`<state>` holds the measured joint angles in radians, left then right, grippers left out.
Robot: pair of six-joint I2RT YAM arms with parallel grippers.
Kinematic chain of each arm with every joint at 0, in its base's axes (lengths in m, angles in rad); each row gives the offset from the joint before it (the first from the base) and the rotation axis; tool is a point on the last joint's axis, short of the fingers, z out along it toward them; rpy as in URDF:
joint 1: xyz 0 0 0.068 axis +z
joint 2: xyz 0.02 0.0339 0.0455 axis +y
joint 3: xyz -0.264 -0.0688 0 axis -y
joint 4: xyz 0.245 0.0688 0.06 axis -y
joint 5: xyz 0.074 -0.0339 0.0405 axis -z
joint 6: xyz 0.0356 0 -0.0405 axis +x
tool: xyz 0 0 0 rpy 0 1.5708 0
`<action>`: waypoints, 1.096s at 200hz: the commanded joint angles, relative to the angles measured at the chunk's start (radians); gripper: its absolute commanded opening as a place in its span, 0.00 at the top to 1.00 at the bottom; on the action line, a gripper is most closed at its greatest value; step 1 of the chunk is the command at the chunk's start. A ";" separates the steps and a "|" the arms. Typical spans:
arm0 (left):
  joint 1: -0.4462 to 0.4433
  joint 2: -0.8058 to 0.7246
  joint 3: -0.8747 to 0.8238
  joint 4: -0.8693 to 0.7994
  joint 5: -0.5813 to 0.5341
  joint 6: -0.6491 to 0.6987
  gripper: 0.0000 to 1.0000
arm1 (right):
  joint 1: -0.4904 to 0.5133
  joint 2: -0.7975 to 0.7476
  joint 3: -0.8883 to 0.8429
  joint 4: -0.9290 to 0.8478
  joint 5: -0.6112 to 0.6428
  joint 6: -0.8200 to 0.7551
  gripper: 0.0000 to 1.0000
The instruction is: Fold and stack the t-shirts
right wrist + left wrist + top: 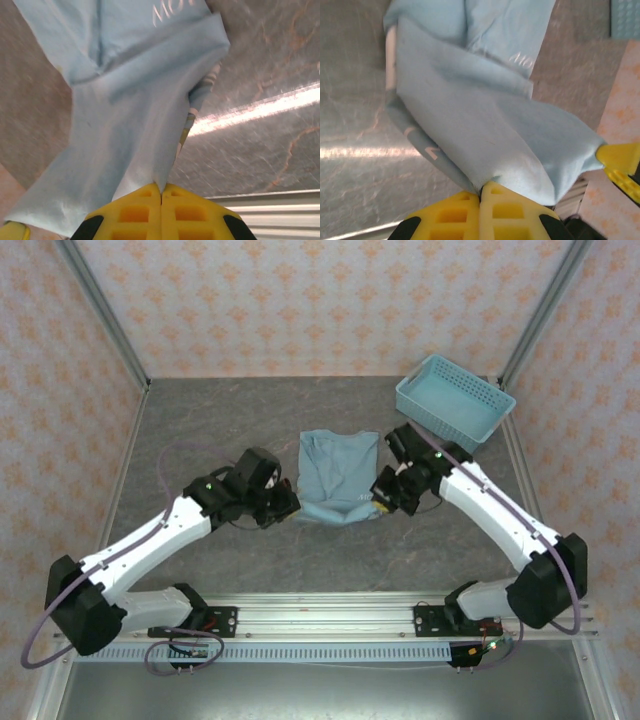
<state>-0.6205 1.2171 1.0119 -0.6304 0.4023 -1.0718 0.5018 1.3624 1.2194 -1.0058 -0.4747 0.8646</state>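
- Your left gripper (481,192) is pinched tight on the near left corner of the t-shirt (338,478).
- Your right gripper (161,189) is clamped the same way on the near right corner.
- The t-shirt lies in the middle of the table (200,420), its near edge stretched between your two grippers.
- The blue basket (455,400) sits at the far right corner.

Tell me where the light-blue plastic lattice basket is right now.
In the top view, the light-blue plastic lattice basket sits at the far right corner of the table, just beyond the right gripper and right of the teal-blue cloth t-shirt.
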 commanded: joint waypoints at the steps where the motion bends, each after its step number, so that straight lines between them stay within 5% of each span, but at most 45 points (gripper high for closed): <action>1: 0.049 0.077 0.097 -0.025 -0.056 0.039 1.00 | -0.043 0.072 0.088 -0.060 0.045 0.016 1.00; 134: 0.288 0.921 0.924 -0.113 -0.024 0.188 1.00 | -0.257 0.811 0.792 0.064 -0.003 -0.037 1.00; 144: 0.303 0.993 0.971 -0.097 0.000 0.180 0.99 | -0.262 0.883 0.847 0.087 -0.008 -0.045 0.90; 179: 0.322 1.070 1.138 -0.151 -0.078 0.206 0.61 | -0.265 0.962 0.977 0.140 0.036 -0.118 0.41; 191: 0.319 1.036 1.134 -0.163 -0.106 0.212 0.53 | -0.267 0.945 1.005 0.110 0.062 -0.153 0.37; 219: 0.278 0.848 0.906 -0.118 -0.189 0.189 0.53 | -0.267 0.819 0.904 0.088 0.115 -0.198 0.36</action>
<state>-0.3000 2.2982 2.0464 -0.7555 0.3111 -0.8810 0.2394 2.3371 2.1635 -0.8970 -0.4358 0.7330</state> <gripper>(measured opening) 0.472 0.639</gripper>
